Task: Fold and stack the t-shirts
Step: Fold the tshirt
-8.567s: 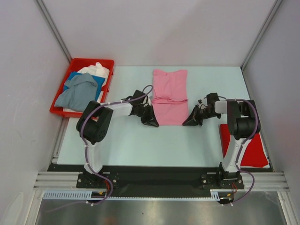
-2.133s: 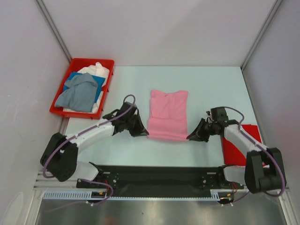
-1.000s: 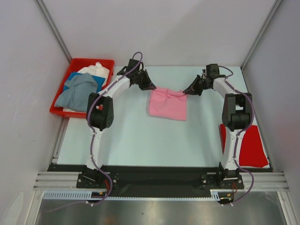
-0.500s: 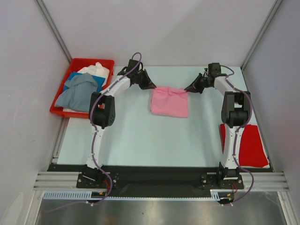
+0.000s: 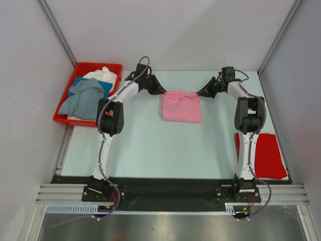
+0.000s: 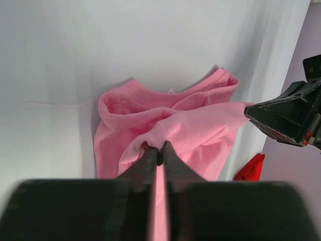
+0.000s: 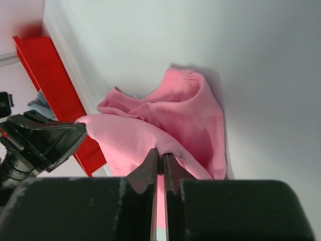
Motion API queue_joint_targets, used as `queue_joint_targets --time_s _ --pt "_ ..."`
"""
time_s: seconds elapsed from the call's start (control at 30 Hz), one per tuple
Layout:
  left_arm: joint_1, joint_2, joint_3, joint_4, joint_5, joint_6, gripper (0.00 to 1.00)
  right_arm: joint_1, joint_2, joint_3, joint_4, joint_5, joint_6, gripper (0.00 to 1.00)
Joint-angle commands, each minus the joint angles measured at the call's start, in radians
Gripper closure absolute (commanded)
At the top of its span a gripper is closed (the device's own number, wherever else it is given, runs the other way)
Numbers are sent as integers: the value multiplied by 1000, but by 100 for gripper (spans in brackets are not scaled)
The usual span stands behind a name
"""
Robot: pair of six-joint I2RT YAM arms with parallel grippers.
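The light pink t-shirt (image 5: 181, 106) lies folded on the table's far middle. My left gripper (image 5: 161, 92) is shut on its far-left corner, and my right gripper (image 5: 199, 93) is shut on its far-right corner; both hold the folded-over edge just above the cloth. In the left wrist view my gripper (image 6: 157, 149) pinches pink cloth (image 6: 200, 125). In the right wrist view my gripper (image 7: 160, 154) pinches pink cloth (image 7: 150, 133) too. A red t-shirt (image 5: 270, 155) lies flat at the right near edge. Grey-blue (image 5: 83, 99), blue (image 5: 80, 83) and white (image 5: 103, 74) shirts lie in the bin.
The red plastic bin (image 5: 113, 90) stands on the table's far-left corner. Grey walls close in the back and both sides. The arm bases are bolted on a black rail at the near edge.
Both grippers carried the shirt's near edge from the table's front to the far side, folding the pink shirt in half. In the last half second the held edge settled lower over the far edge.
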Motion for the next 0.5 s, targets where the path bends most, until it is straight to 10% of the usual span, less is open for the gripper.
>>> queue_joint_targets --time_s 0.0,0.23,0.47 --pt "23 20 70 35 -12 -17 78 -10 33 79 68 -6 38 89" --pt "17 -69 179 -105 -170 147 43 -61 7 146 53 -6 -3 53" --pt "-65 -325 -208 88 23 122 67 -37 -252 -131 31 -41 -223 46"
